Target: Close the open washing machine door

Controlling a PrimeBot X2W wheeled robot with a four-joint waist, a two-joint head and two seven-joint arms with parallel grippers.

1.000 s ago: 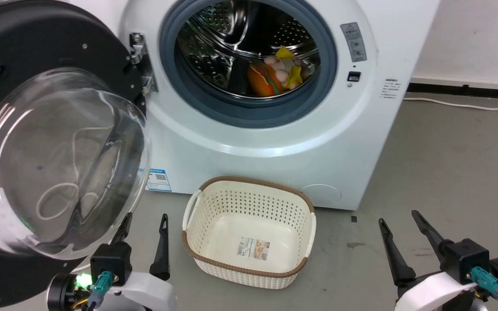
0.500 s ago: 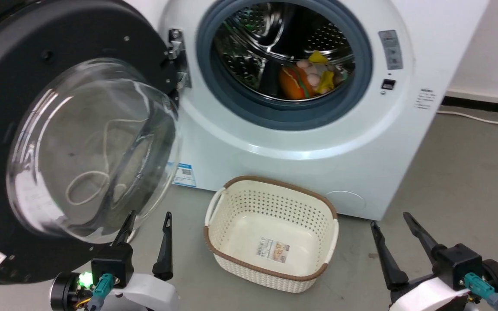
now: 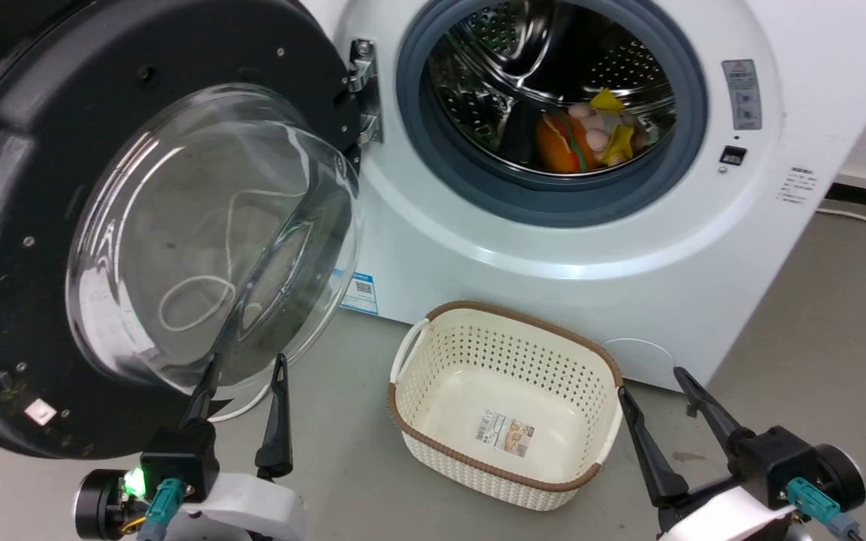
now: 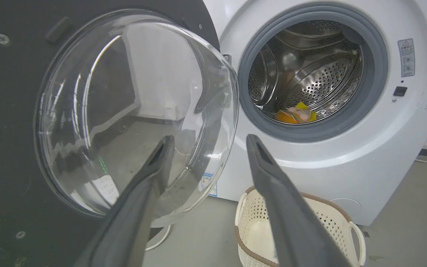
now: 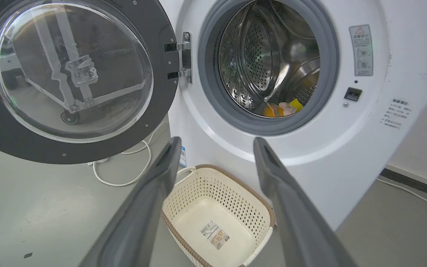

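Washing machine door (image 3: 155, 225) is seen swung wide open on its hinge (image 3: 364, 98), to the left of the drum opening (image 3: 553, 45). Its bulging glass window is turned toward the robot and away from the washing machine (image 3: 553, 285). Nothing of the closing is judged to be done. The door is gripped by nothing, so the whole swing back to the grey gasket is left, and then a press until the latch is caught.

The left gripper (image 3: 245, 364) is placed low, just in front of the door's lower edge, with its fingers spread apart and nothing between them. Whether a fingertip touches the glass cannot be told. The right gripper (image 3: 651, 382) is held low at the right, beside the cream basket (image 3: 508, 309), its fingers likewise parted and empty.

Soft toys (image 3: 583, 139) are seen lying deep in the drum, well inside the gasket, so the opening is judged unblocked. The basket is set on the floor (image 3: 816, 315) in front of the machine, below the opening. Whether the door's lower edge would pass over it cannot be told.
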